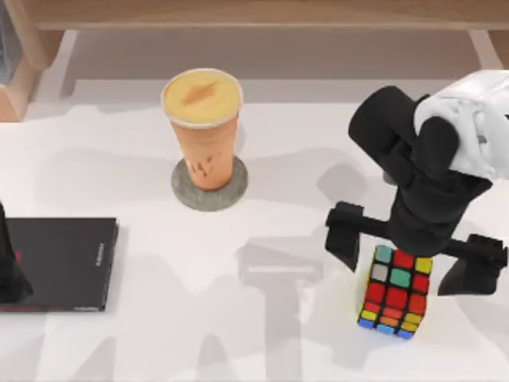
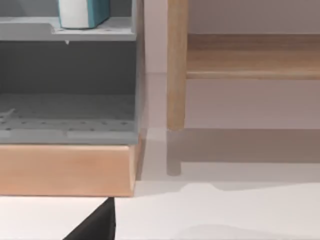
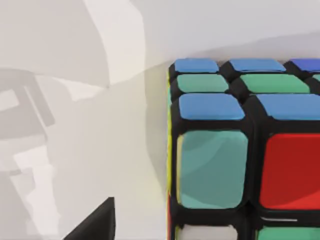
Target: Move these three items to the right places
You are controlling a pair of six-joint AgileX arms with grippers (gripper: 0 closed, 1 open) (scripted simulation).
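The orange drink cup (image 1: 203, 131) stands upright on the round grey coaster (image 1: 188, 194), left of the table's middle. At the right, the Rubik's cube (image 1: 395, 290) rests on the table. My right gripper (image 1: 411, 255) hovers over its far side, open, one finger on each side of the cube. The cube (image 3: 235, 165) shows close up in the right wrist view. The flat black book (image 1: 64, 263) lies at the left, with my left gripper (image 1: 6, 274) over its left edge, open. The light-blue book (image 2: 82, 12) stands on a grey shelf (image 2: 65, 32).
A wooden shelf unit (image 1: 16, 72) stands at the back left and a wooden rail (image 1: 254, 12) runs along the back. A wooden leg (image 2: 175, 65) stands beside the shelf. Bare white table lies between the black book and the cube.
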